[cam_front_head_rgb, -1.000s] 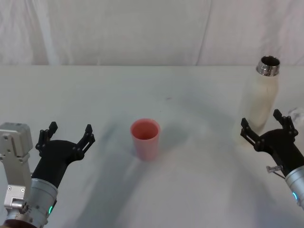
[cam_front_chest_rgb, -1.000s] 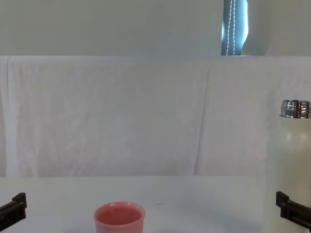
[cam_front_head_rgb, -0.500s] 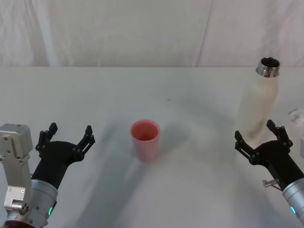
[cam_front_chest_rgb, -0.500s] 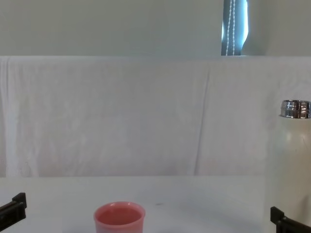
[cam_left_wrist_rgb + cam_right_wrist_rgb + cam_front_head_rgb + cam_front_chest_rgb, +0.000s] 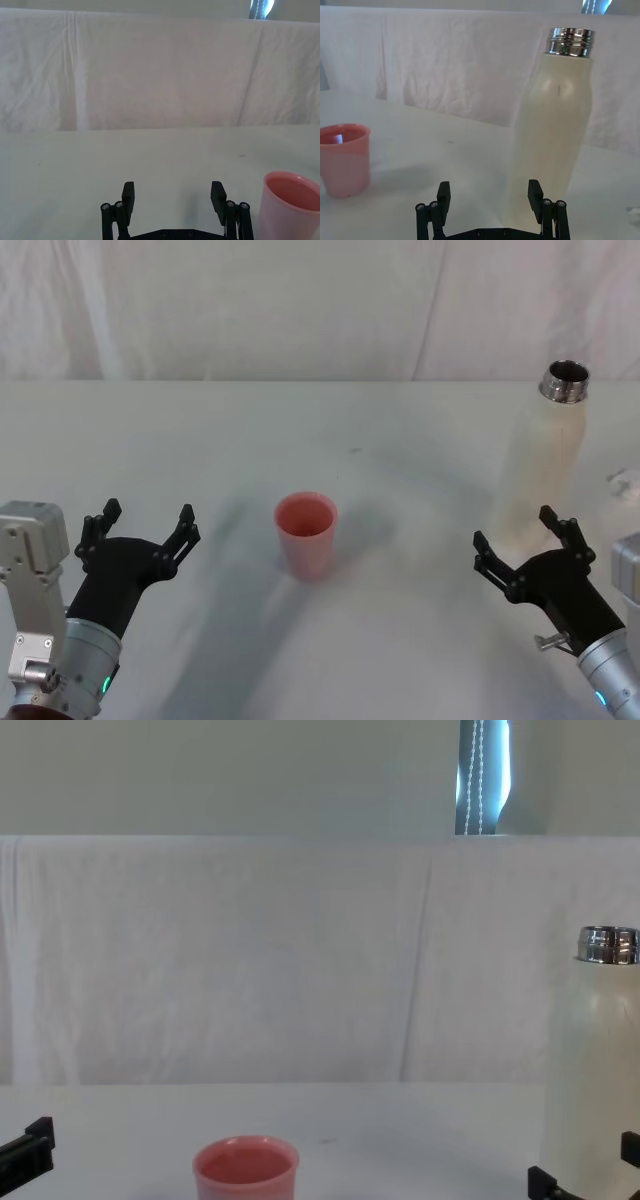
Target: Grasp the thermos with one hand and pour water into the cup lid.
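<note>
1. The chest view cut off both grippers at the frame's edges, showing only black fingertips.
2. The right gripper (image 5: 522, 540) was spread open, empty, just short of the bottle.
3. The bottle (image 5: 541, 464) stood upright beyond it, cream-white with an uncapped silver neck.
4. The pink cup (image 5: 306, 533) sat between the grippers.
5. The left gripper (image 5: 140, 528) rested open, well apart from the cup.
</note>
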Tool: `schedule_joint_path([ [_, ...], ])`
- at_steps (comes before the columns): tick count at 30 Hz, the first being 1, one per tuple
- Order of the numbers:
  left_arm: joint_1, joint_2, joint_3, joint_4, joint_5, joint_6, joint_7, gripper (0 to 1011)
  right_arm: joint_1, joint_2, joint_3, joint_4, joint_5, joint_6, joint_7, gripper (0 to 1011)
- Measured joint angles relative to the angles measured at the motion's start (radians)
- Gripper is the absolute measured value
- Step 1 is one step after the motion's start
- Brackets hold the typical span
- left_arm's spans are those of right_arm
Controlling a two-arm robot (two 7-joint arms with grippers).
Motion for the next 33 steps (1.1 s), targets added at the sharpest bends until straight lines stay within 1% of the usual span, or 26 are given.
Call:
schedule_joint_path([
  [6, 0.0, 0.0, 0.0, 0.0, 0.0, 0.0, 0.0, 1001, 0.004, -0.006, -0.01, 0.003, -0.003, -0.005, 0.0, 1001],
  [15, 0.0, 0.0, 0.0, 0.0, 0.0, 0.0, 0.0, 1001, 0.024, -0.017, -0.028, 0.026, -0.006, -0.013, 0.001, 1001],
  [33, 0.0, 0.0, 0.0, 0.0, 0.0, 0.0, 0.0, 1001, 0.047, -0.026, -0.036, 0.056, -0.011, -0.019, 0.0, 1001],
])
